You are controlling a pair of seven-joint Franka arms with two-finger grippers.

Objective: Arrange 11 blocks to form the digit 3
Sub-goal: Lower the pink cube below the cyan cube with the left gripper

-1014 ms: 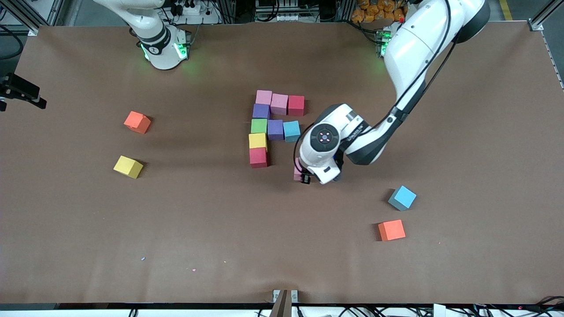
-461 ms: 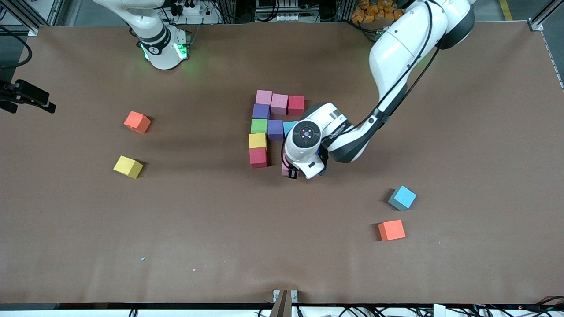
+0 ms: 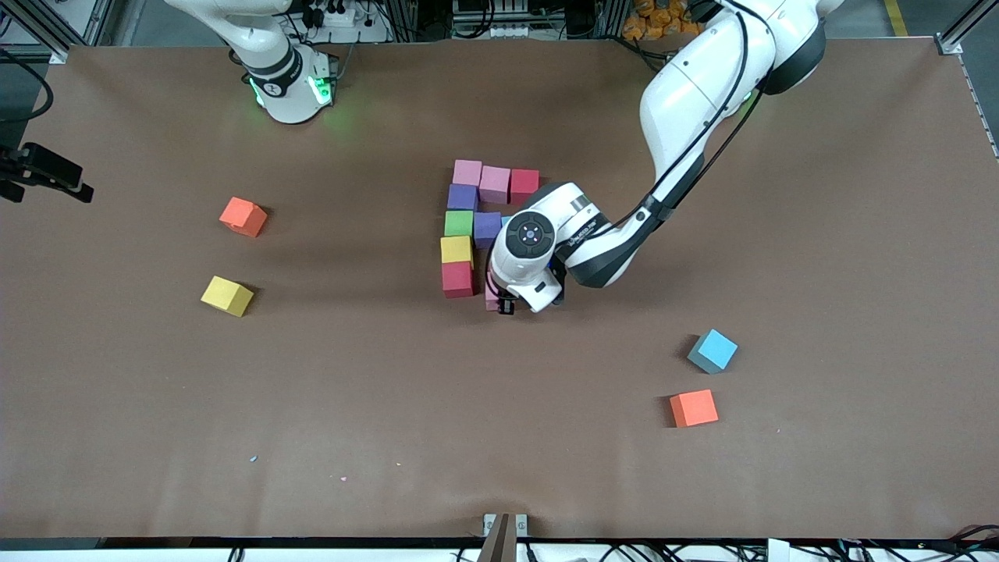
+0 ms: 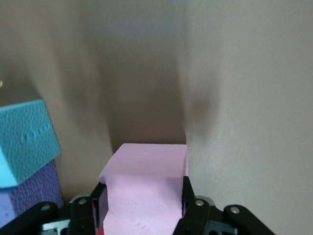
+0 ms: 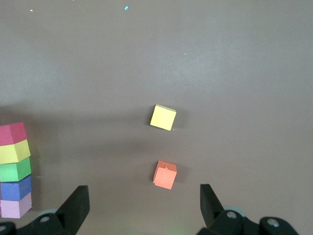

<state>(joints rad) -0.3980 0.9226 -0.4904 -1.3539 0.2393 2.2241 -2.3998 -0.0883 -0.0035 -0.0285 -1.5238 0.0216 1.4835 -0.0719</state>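
Gripping a pink block: left end effector, closed on the block just beside the crimson block that ends the column, on the side toward the left arm's end of the tabletop. Partial digit at tabletop centre: five-block column, upper and middle bars in place. Loose blue block and orange cube near the left arm's end. Right end effector open, waiting above the yellow cube and another orange cube.
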